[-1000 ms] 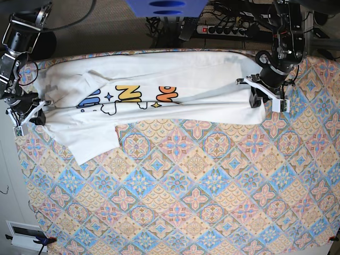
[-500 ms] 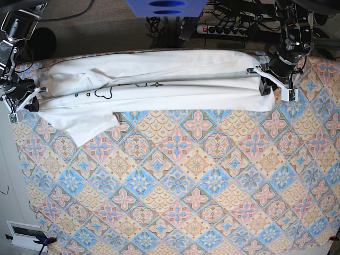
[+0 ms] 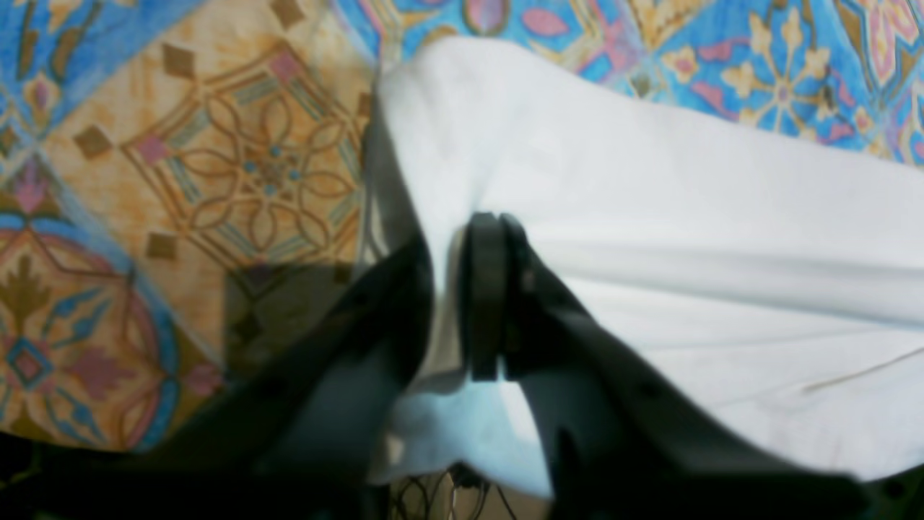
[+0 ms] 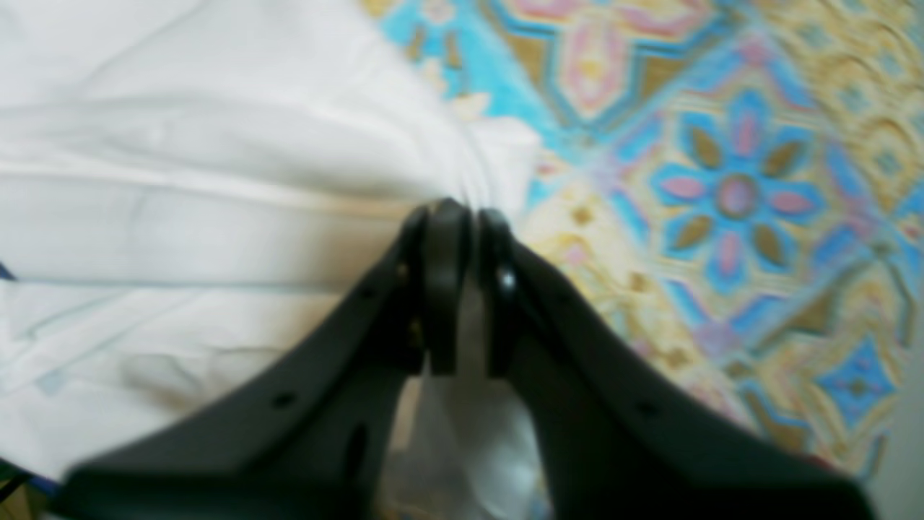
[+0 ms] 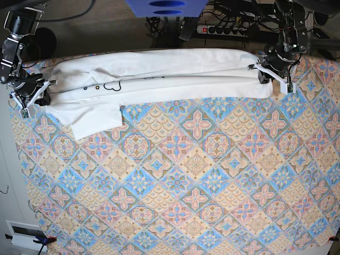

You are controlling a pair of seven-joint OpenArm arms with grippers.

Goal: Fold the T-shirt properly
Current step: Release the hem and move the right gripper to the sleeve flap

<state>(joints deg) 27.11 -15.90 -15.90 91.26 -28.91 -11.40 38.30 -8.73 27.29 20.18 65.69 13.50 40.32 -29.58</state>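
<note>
Over the last second both arms have carried the near edge of the T-shirt (image 5: 159, 77) away toward 12 o'clock, rolling it over itself. The coloured print that faced up a second ago is now almost wholly covered; only a few dark outline strokes and small dots peep out along the fold line at about 10 o'clock in the base view. In my judgement this is the lengthwise fold being laid down, and it is close to done, with the held edge yet to be set flat and let go.

The left end effector (image 3: 451, 289) is clenched on a bunched pinch of white cloth at the shirt's 2 o'clock end. The right end effector (image 4: 462, 282) is likewise clamped on gathered cloth at the 9 o'clock end, with pleats radiating from the pinch.

The T-shirt lies as a long, narrow white band across the far edge of the bench (image 5: 196, 175), which is covered in a patterned cloth of blue, orange and pink tiles. One short sleeve (image 5: 95, 121) sticks out toward 6 o'clock near the right arm's end, unfolded. Long creases run along the band, which looks soft and slack between the two grips.
</note>
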